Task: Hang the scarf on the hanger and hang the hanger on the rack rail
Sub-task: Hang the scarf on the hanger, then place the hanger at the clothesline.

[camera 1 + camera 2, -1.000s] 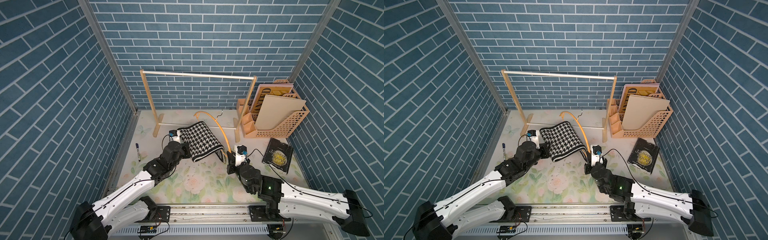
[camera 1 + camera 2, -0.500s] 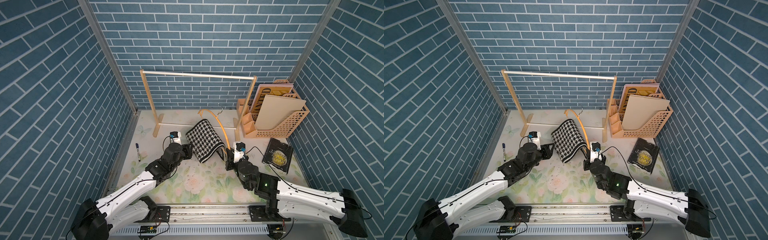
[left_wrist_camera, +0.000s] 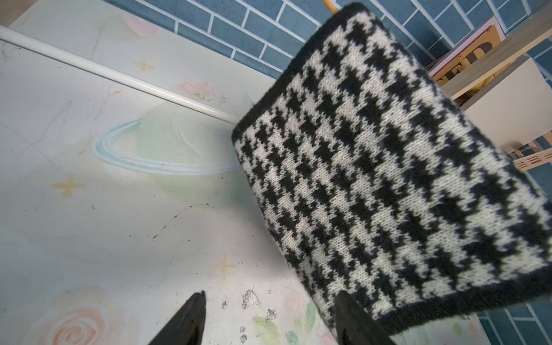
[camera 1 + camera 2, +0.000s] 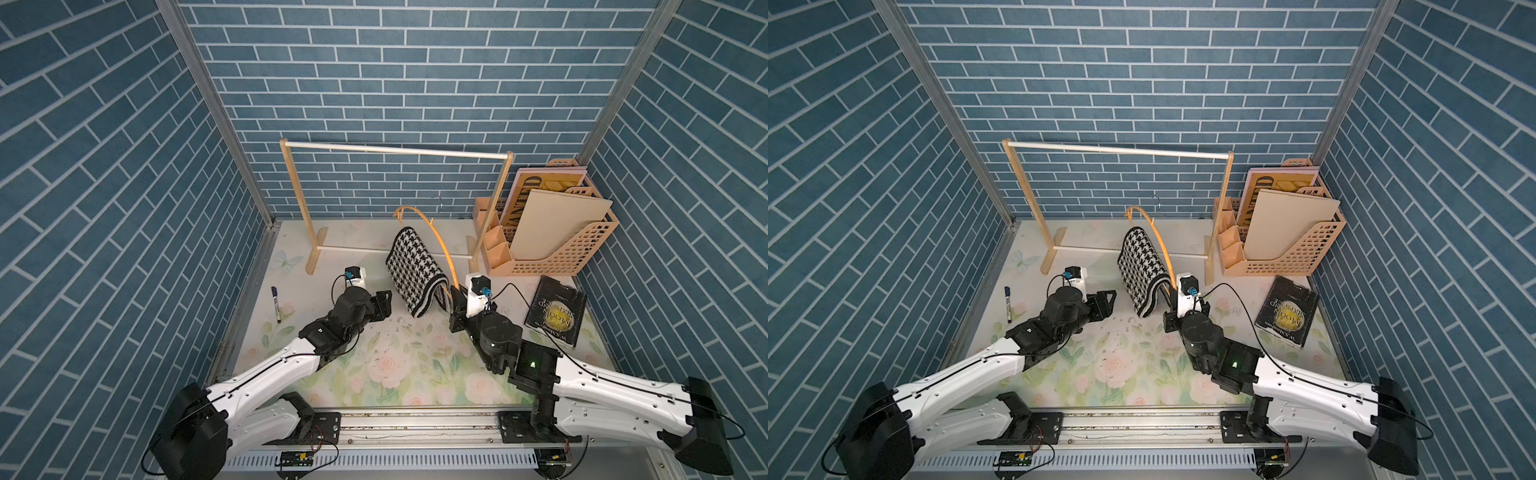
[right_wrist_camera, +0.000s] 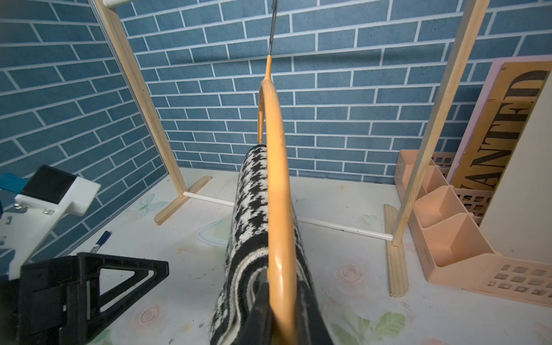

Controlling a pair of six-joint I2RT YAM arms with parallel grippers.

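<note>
Scarf (image 4: pixel 415 270) hangs draped over hanger (image 5: pixel 277 179), just 12 o'clock of tabletop (image 4: pixel 407 374) centre, in front of the rack (image 4: pixel 395 150). Houndstooth face is up and the striped end droops toward 6 o'clock. Hanger is raised and tilted, hook toward 12 o'clock. Right jaws are clamped on the hanger's near end, at the scarf's 5 o'clock. Left jaws stand apart with nothing between them, at the scarf's 9 o'clock, close to its black border. Marker (image 4: pixel 275 303) lies far out at 9 o'clock; book (image 4: pixel 557 309) at 3 o'clock.
</note>
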